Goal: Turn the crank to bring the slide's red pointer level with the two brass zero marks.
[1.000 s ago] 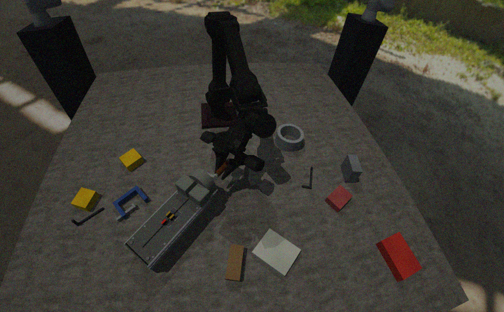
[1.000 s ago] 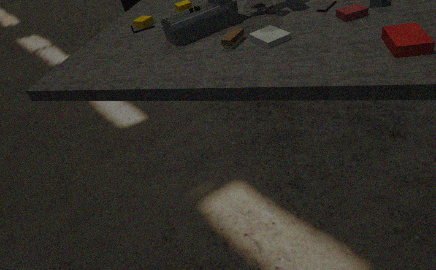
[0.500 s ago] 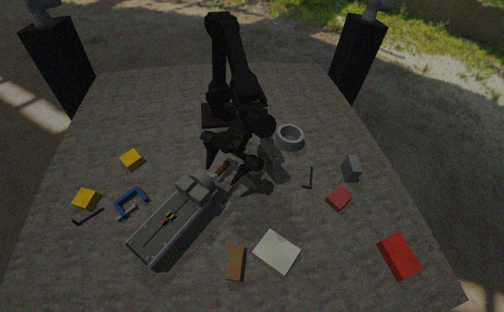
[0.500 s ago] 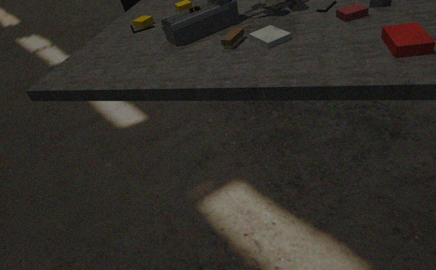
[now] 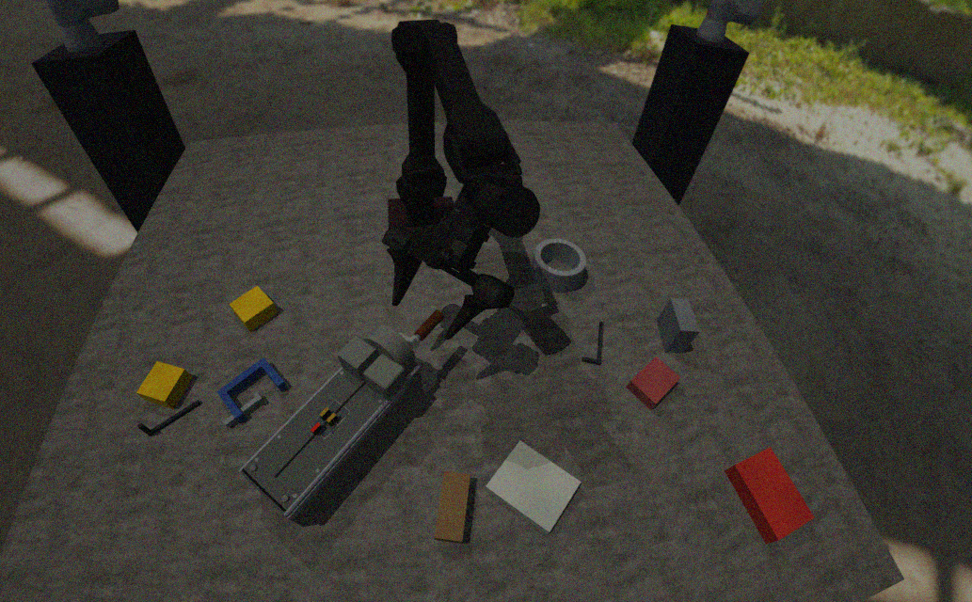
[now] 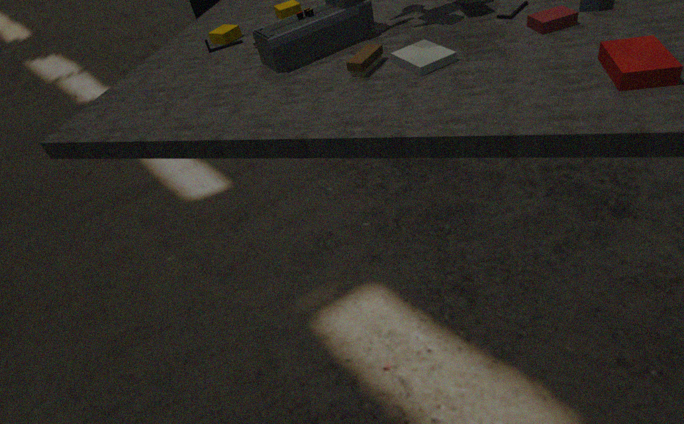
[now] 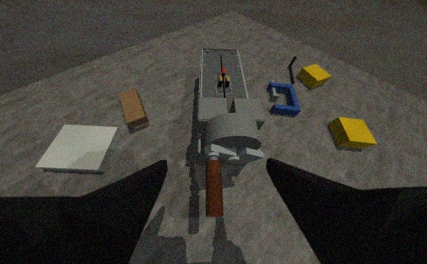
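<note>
The grey machine point(image 5: 302, 441) point(image 6: 318, 39) point(image 7: 210, 66) lies lengthwise on the table, with its crank at the end nearest the arm. The red pointer point(image 5: 315, 428) point(image 7: 223, 71) sits in the slot a little beyond the two brass zero marks point(image 5: 327, 416) point(image 7: 224, 79), on the side away from the crank, not level with them. The crank's brown handle point(image 5: 428, 324) point(image 7: 214, 187) points toward the arm. My gripper point(image 5: 420, 323) point(image 7: 217, 163) is wide open, with one finger on each side of the handle and clear of it in the wrist view. The gripper is outside the exterior view.
Yellow blocks point(image 5: 252, 307) point(image 7: 352, 133), a blue bracket point(image 5: 231, 392) point(image 7: 296, 99) and a black hex key point(image 5: 169, 419) lie on one side of the machine. A brown block point(image 5: 453, 506), a white slab point(image 5: 534, 485), red blocks point(image 5: 770, 493) and a grey ring point(image 5: 560, 258) lie on the other.
</note>
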